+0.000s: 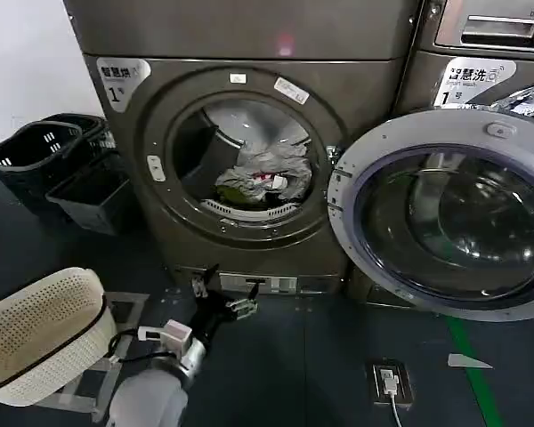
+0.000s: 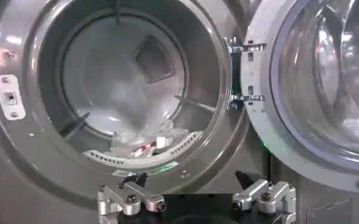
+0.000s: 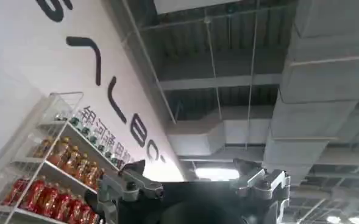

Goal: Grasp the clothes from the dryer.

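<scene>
The dryer stands in front of me, its round door swung open to the right. The clothes lie as a small grey-white heap with green-yellow and red bits at the bottom of the perforated drum. The clothes also show low in the drum in the left wrist view. My left gripper hangs open below the porthole, short of the machine's front, with nothing between its fingers. From the wrist, the left gripper faces the porthole's lower rim. My right gripper points up toward the ceiling, open and empty.
A white perforated basket sits at my lower left. Black baskets stand left of the dryer. A neighbouring machine is behind the open door. A power socket and green floor line lie at lower right.
</scene>
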